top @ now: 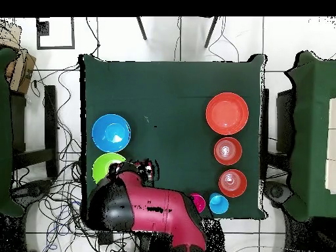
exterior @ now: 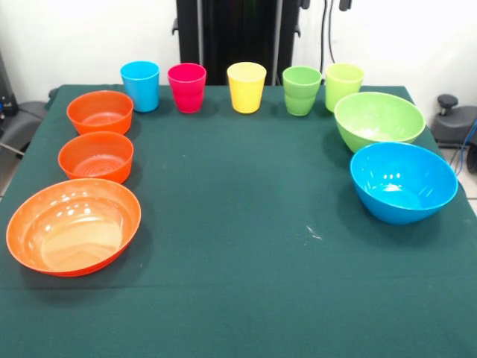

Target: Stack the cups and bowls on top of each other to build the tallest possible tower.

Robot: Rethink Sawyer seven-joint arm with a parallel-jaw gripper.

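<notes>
Along the far edge stand the cups in a row: sky blue [exterior: 140, 86], pink [exterior: 186, 87], yellow [exterior: 246, 87], a darker green pair [exterior: 302, 91] that looks nested, and light green [exterior: 343, 86]. Down the left side sit two small orange bowls [exterior: 100, 112] [exterior: 96, 156] and a wide orange bowl [exterior: 74, 226]. The lime bowl [exterior: 378, 121] and the blue bowl [exterior: 403, 182] are on the right. No tower shows. In the overhead view the red arm [top: 154, 210] lies over the table's near edge. It hides some of the cups, and its gripper [top: 147, 169] is beside the lime bowl [top: 105, 166].
A dark green cloth covers the table [exterior: 238, 246]. Cables lie on the floor around it, and other green-covered tables [top: 314, 131] stand to both sides in the overhead view. A dark equipment base stands at the right of the front view.
</notes>
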